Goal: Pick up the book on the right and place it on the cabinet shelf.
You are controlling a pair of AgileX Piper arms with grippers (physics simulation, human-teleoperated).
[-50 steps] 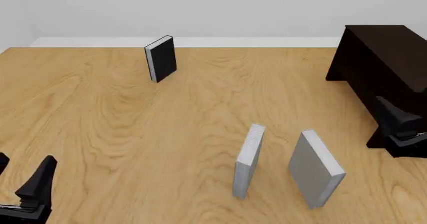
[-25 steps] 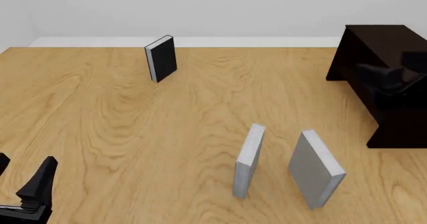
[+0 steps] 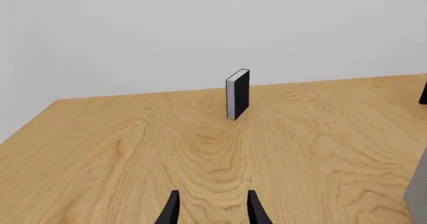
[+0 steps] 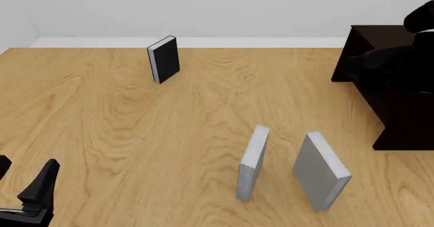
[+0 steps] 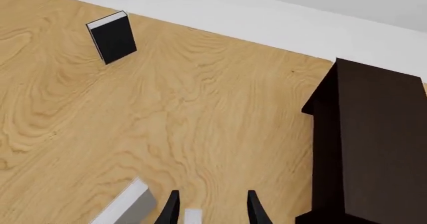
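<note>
Your right gripper (image 5: pixel 212 209) hung high over the 3 o'clock side of the table (image 4: pixel 135 135), beside the cabinet (image 4: pixel 390 110), its jaws apart and holding nothing. Your left gripper (image 3: pixel 212 211) sat low at 7 o'clock, also spread and empty, pointing toward the black book (image 4: pixel 163 59) far off at 11 o'clock.

The book (image 4: pixel 320 171) stood on its edge at about 5 o'clock, broad cover turned toward the centre of the table, just beside the slim book (image 4: pixel 253 163) but apart from it. The cabinet stood at 2 to 3 o'clock, well apart from it.

By my reading you were at the approach step: nothing had been gripped and nothing placed. The next move called for bringing the right gripper down toward 5 o'clock, turning the wrist so the jaws straddled the book's thickness, and closing near its top edge without knocking it or its neighbour over. The shelf itself was too dark to make out in these views, so you would have wanted a clearer look before carrying anything over.

The table was smooth light wood with a strong grain. Behind it ran a plain pale wall (image 4: pixel 203 8) with a white strip (image 4: pixel 101 42) along its foot.
</note>
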